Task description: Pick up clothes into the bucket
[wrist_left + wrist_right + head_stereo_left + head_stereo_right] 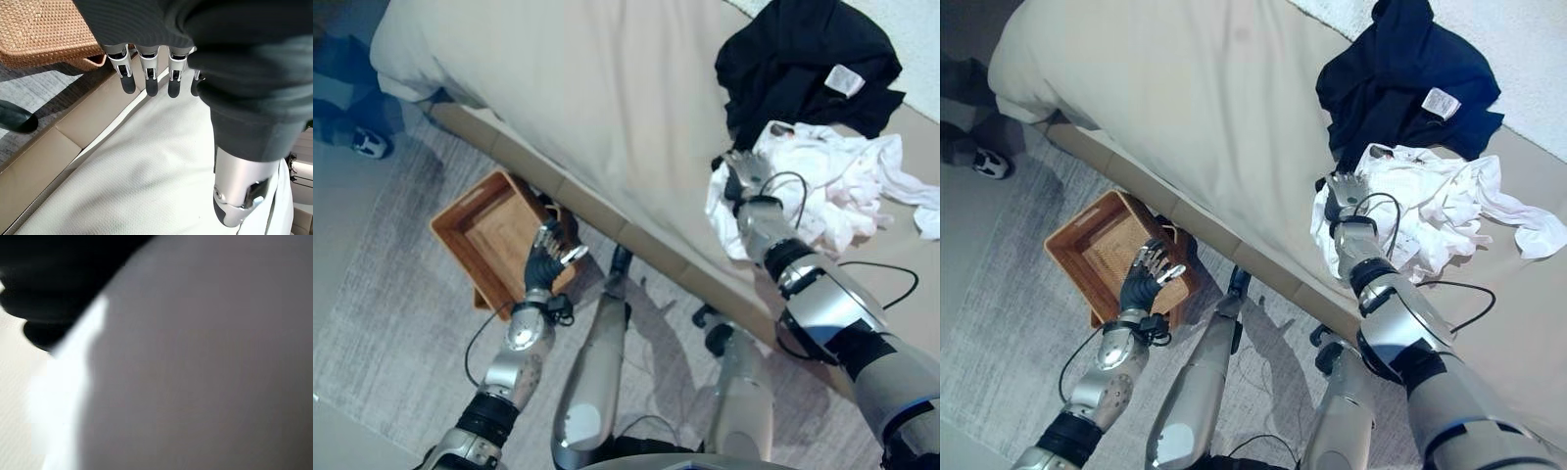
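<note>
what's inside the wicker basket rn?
Nothing visible: the wicker basket on the rug shows a bare woven bottom. The left hand covers its near corner, so that bit is hidden. The white clothes and dark garment lie on the bed.

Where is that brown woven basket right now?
The brown woven basket sits on the grey floor beside the bed's edge, on the robot's left, with the left robot hand at its near corner.

From the head we look steeply down through two eyes set slightly apart, both sharing the beige padded bed [607,88], the brown woven rectangular basket [1097,250] and the crumpled white garment [1430,211]. Our left wrist camera looks along its fingers [146,73] at basket and bed; our right sits pressed against pale fabric.
</note>
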